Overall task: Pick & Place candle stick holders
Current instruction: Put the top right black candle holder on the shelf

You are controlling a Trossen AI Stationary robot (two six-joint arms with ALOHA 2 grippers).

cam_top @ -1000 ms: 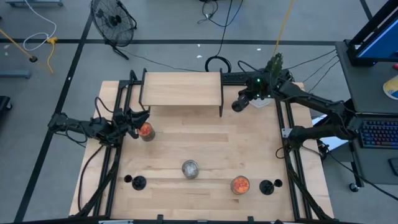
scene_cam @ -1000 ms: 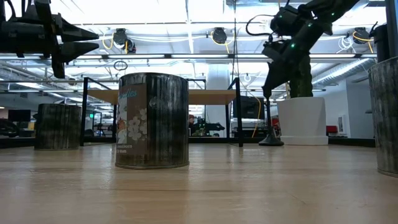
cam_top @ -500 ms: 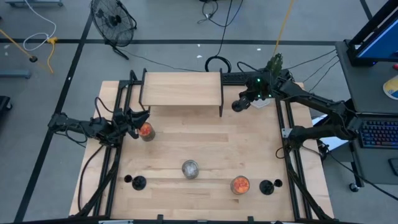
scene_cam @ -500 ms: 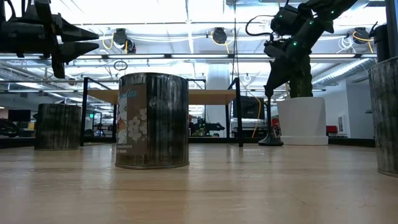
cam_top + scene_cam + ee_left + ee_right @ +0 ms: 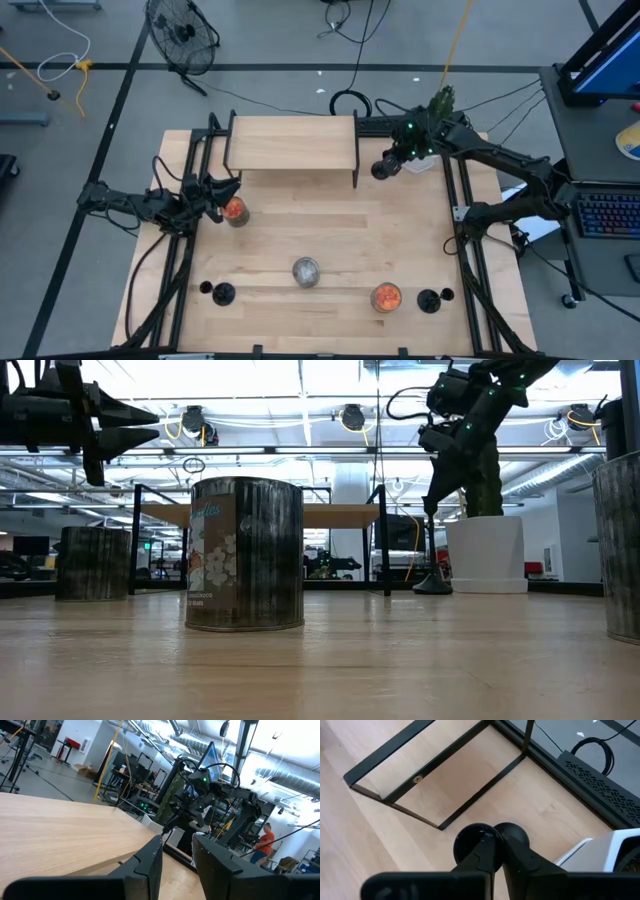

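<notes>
Three black candle stick holders show. One point(image 5: 431, 550) is below my right gripper point(image 5: 381, 169) at the table's far right, beside the wooden shelf's right leg. The other two stand on their disc bases near the front edge, one at the left point(image 5: 222, 293) and one at the right point(image 5: 430, 300). My right gripper point(image 5: 499, 837) is nearly shut and empty. My left gripper point(image 5: 222, 188) is open and empty at the table's left, beside an orange-filled jar point(image 5: 234, 210). My right gripper is above the holder, pointing down. The holder stands upright below the fingers, and its disc base point(image 5: 467, 842) shows past them.
A wooden shelf point(image 5: 292, 143) on black legs stands at the table's far middle. A silver can point(image 5: 306, 271) stands at the front middle, and a second orange-filled jar point(image 5: 386, 296) to its right. Black frame rails point(image 5: 465, 250) run along both sides.
My right gripper has gone a little down and toward the table's front, above the candle stick holder, which stays upright below the fingers.
</notes>
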